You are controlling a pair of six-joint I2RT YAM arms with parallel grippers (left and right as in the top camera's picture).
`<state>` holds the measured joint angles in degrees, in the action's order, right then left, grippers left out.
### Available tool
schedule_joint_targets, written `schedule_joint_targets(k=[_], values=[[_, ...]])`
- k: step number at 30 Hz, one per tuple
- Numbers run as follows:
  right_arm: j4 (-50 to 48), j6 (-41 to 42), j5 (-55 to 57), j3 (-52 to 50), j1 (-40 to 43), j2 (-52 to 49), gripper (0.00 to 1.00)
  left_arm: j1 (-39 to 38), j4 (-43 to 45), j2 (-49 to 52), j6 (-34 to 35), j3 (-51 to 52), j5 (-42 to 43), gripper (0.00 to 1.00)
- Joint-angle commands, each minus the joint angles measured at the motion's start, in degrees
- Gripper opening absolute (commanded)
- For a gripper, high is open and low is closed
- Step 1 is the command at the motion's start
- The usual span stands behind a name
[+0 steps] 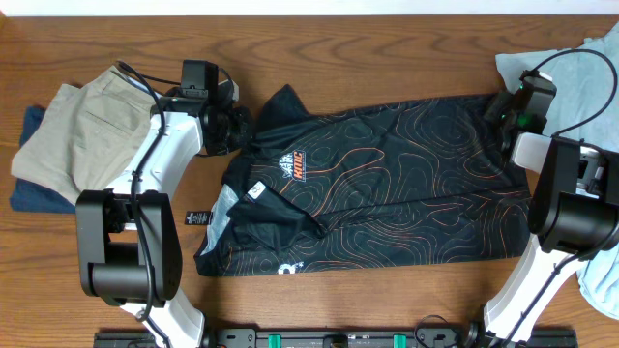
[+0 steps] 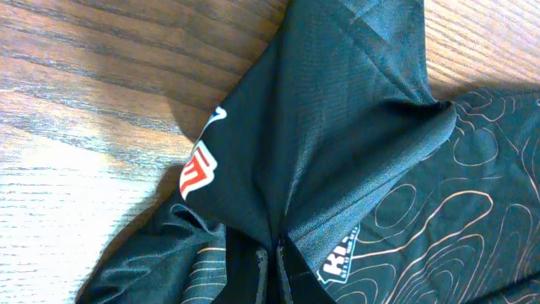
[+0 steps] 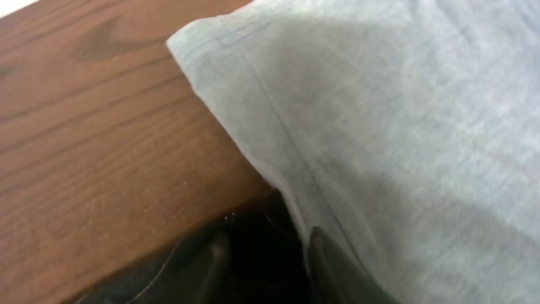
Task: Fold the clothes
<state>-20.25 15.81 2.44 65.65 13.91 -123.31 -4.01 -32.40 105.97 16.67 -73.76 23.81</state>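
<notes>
The black jersey (image 1: 387, 184) with orange contour lines and an orange chest logo lies spread across the middle of the table, its lower left part folded over. My left gripper (image 1: 235, 128) is at its upper left, by the collar and sleeve. In the left wrist view the jaws (image 2: 272, 272) are pinched together on a fold of the jersey (image 2: 337, 127). My right gripper (image 1: 503, 111) is at the jersey's upper right corner. In the right wrist view its fingers (image 3: 272, 262) stand apart with dark jersey fabric (image 3: 261, 253) between them.
A light-blue shirt (image 1: 580, 72) lies at the far right, right next to my right gripper, and fills much of the right wrist view (image 3: 405, 118). Folded khaki trousers (image 1: 82, 126) rest on a dark blue cloth (image 1: 34, 188) at the left. A small black tag (image 1: 196, 217) lies by the jersey's left edge.
</notes>
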Motion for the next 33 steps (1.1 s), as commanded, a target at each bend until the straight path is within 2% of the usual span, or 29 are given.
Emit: schedule_joint_targets(k=[1,2,9,22,30,31,32,33], values=[[0.9,0.0,0.33,1.05,-0.46,-0.66,0.04,0.24,-0.11,-1.33,-0.55,0.5,-0.48,0.06],[1.4,0.02,0.37,1.05,-0.48,-0.66,0.01,0.24,-0.11,-1.33,-0.57,0.5,-0.5,0.06],[5.09,-0.04,0.48,1.05,-0.37,0.02,0.01,0.24,-0.13,-1.33,-0.57,0.5,-0.5,0.06],[26.36,-0.66,3.26,1.07,1.57,18.93,0.01,0.24,-2.58,-1.33,-0.55,0.5,-0.48,0.06],[31.15,-0.68,3.17,1.07,1.44,20.65,0.01,0.26,-4.92,-1.36,-0.59,0.5,-0.5,0.06],[30.67,-0.7,3.17,1.07,1.4,20.37,0.03,0.26,-4.85,-1.36,-0.94,0.5,-0.52,0.06],[29.77,-0.7,3.17,1.07,1.4,19.76,0.14,0.26,-4.83,-1.36,-1.49,0.5,-0.9,0.06],[29.05,-0.72,3.17,1.07,1.4,19.26,0.2,0.26,-4.94,-1.36,-1.46,0.5,-2.01,0.06]])
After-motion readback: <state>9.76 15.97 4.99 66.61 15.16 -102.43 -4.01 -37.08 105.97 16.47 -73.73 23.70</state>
